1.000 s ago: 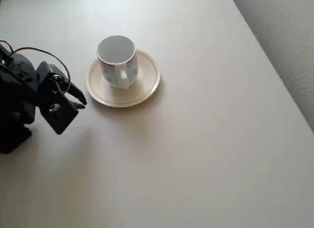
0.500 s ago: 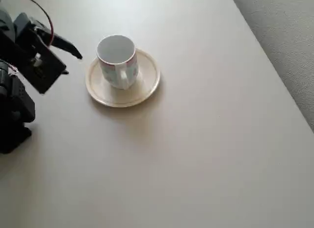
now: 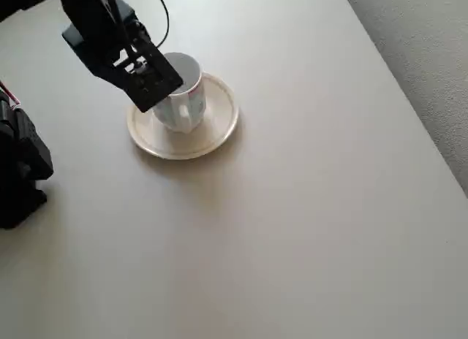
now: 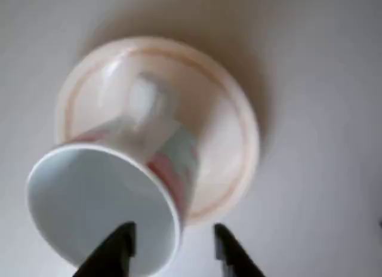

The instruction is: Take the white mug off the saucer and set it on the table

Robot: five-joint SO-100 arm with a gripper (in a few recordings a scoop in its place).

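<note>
The white mug [image 3: 186, 90] stands upright on the saucer [image 3: 219, 127], with its handle toward the near side in the overhead view. My black gripper [image 3: 150, 80] hangs over the mug's left rim and covers part of it. In the wrist view the gripper [image 4: 173, 250] is open and straddles the mug's rim: one fingertip [image 4: 116, 247] is over the mug's opening [image 4: 89, 205], the other fingertip [image 4: 230, 253] is outside the wall. Pale teal and red marks show on the mug's side [image 4: 173, 157]. The saucer's rim [image 4: 242, 139] rings the mug on the beige table [image 3: 292, 229].
The arm's black base [image 3: 18, 171] stands at the table's left edge. Grey carpet [image 3: 424, 47] runs along the table's right edge at the top right. Bare tabletop spreads to the right of the saucer and in front of it.
The gripper has swung from the left side of the table up and right, and now sits over the mug's left rim. Mug and saucer have not moved.
</note>
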